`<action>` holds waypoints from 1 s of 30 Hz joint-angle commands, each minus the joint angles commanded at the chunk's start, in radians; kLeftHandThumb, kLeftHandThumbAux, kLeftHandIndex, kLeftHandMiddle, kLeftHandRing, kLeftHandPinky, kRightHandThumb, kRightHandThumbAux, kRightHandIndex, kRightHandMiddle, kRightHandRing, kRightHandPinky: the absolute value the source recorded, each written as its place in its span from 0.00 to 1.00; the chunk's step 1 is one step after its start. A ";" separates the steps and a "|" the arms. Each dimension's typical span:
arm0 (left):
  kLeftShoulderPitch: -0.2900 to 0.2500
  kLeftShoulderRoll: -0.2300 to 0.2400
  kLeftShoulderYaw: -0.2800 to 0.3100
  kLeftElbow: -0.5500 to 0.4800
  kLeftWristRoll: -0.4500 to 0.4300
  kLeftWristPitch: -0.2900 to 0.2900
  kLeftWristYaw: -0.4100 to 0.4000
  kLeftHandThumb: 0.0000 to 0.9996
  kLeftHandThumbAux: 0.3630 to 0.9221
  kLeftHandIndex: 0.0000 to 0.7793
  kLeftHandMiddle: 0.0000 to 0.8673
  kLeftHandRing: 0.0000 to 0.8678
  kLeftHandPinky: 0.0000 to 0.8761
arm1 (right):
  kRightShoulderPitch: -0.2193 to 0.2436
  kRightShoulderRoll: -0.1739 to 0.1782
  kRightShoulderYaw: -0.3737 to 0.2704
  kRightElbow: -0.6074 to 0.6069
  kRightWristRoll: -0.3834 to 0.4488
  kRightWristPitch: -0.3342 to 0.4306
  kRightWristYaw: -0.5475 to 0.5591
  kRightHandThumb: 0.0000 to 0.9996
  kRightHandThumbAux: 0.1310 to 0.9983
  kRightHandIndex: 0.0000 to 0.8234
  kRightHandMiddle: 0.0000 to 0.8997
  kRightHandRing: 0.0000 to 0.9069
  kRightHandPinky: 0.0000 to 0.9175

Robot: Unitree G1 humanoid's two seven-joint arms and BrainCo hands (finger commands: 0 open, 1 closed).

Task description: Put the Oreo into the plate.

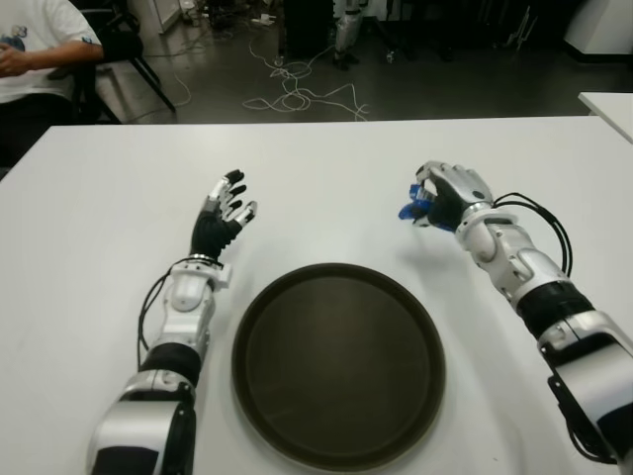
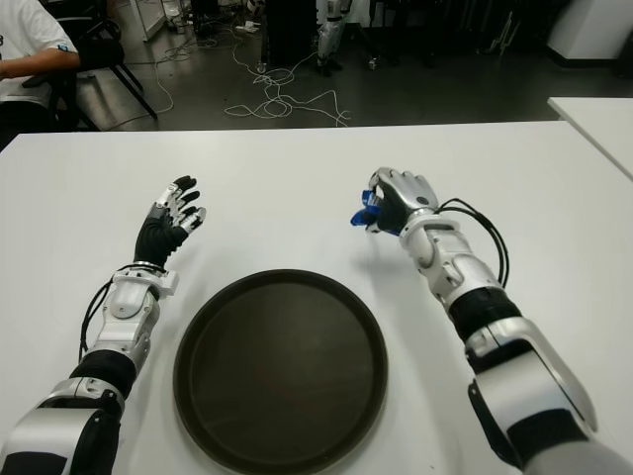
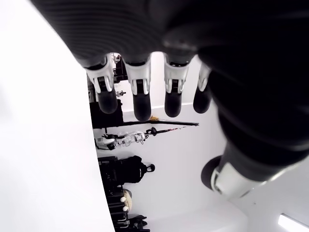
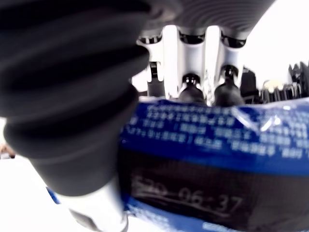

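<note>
Where the right hand [image 1: 442, 197] shows over the white table [image 1: 99, 198], beyond the plate's far right edge, its fingers are curled tight around a blue Oreo packet [image 1: 413, 209], of which only a small blue corner pokes out on the side toward the table's middle. The right wrist view fills in the rest: the blue wrapper, with white print and a dark strip bearing stamped digits, is pressed between the thumb and the fingertips [image 4: 192, 92]. So the Oreo packet is in the hand and not in the plate. The round dark brown plate [image 1: 297, 416] lies flat on the table near the robot, between the two forearms, with nothing in it. The left hand [image 1: 226, 211] shows just beyond the plate's far left edge, fingers spread and relaxed, holding nothing (its wrist view shows four straight fingertips with only room behind them). At the table's far left corner a seated person [image 1: 35, 49] in a white shirt is partly visible, and loose cables [image 1: 297, 94] lie on the floor beyond the table.
</note>
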 joint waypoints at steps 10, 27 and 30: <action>-0.005 0.000 0.000 0.002 -0.001 0.020 -0.001 0.09 0.60 0.06 0.13 0.09 0.07 | 0.027 -0.011 -0.027 -0.066 -0.004 0.015 -0.026 0.07 0.93 0.71 0.79 0.80 0.78; -0.012 0.004 0.000 0.016 -0.001 0.016 -0.013 0.09 0.56 0.07 0.14 0.09 0.07 | 0.057 -0.030 -0.052 -0.148 -0.007 -0.016 -0.095 0.07 0.93 0.73 0.78 0.78 0.75; -0.015 0.003 0.004 0.017 -0.010 0.024 -0.022 0.09 0.56 0.07 0.14 0.10 0.08 | 0.073 -0.036 -0.061 -0.197 -0.001 -0.040 -0.098 0.05 0.94 0.74 0.82 0.81 0.78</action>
